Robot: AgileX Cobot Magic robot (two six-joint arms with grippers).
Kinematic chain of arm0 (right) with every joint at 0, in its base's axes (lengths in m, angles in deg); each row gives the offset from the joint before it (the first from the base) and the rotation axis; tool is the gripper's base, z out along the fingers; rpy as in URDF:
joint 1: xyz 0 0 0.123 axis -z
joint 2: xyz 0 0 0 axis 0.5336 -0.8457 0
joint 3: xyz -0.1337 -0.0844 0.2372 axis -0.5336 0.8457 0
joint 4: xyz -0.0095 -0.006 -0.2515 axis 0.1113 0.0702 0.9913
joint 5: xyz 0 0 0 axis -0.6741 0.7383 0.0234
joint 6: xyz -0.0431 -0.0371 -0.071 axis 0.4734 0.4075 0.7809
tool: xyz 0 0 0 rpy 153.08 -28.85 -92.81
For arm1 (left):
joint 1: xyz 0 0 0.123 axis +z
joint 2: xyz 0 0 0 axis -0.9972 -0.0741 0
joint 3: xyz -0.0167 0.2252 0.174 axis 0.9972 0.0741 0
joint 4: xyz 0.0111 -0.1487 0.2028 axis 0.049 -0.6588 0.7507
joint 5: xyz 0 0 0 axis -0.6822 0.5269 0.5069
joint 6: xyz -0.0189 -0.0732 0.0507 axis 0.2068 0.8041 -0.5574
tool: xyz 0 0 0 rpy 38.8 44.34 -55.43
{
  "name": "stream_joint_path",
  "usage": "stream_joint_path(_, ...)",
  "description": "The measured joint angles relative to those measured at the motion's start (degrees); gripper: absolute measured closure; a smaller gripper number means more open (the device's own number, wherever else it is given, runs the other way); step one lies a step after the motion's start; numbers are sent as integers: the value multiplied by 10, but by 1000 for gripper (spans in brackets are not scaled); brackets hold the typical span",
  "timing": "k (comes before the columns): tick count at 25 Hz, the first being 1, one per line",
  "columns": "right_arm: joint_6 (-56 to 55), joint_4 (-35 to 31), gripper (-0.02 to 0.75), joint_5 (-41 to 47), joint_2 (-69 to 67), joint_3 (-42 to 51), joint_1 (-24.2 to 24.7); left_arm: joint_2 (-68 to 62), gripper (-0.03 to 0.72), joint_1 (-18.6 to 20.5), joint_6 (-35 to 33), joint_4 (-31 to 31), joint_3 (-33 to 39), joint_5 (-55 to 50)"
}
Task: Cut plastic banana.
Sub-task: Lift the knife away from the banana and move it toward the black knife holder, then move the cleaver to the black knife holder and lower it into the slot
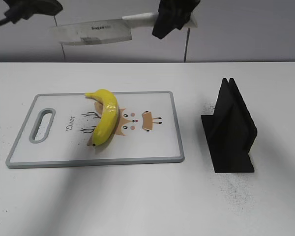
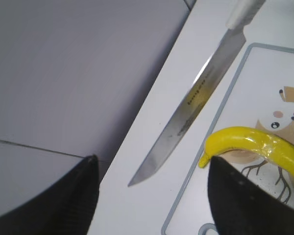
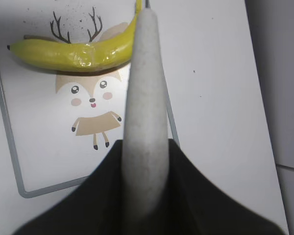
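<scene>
The yellow plastic banana [image 1: 106, 118] lies on the white cutting board [image 1: 152, 142]; it also shows in the left wrist view [image 2: 257, 144] and the right wrist view [image 3: 73, 53]. My right gripper [image 1: 173, 18] is shut on the white handle [image 3: 146, 112] of a knife [image 1: 93, 33] and holds it high above the board, blade pointing left. The blade also shows in the left wrist view [image 2: 196, 100]. My left gripper [image 2: 152, 196] is open and empty, high at the upper left [image 1: 32, 7], above the table's far edge.
A black knife stand [image 1: 231, 130] stands on the white table to the right of the board. The board has a grey rim, a handle slot [image 1: 43, 125] at its left and a deer drawing [image 3: 90, 105]. A grey wall runs behind the table.
</scene>
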State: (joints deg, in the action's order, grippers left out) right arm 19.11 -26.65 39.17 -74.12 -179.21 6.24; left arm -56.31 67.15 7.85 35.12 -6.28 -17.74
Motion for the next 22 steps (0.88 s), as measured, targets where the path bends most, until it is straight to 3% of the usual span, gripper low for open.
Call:
stream_joint_path(7,-167,23,574,1,47,0,0,70,36,0,142,64,0,-56)
stream_joint_path(14,-324,59,575,2,85,3,0,114,45,0,360,174,0,-174)
stream_joint_path(19,-412,59,575,1,142,63,0,122,62,0,489,228,1,-297)
stream_joint_path(22,-449,59,575,1,175,128,0,123,72,0,543,245,1,-316)
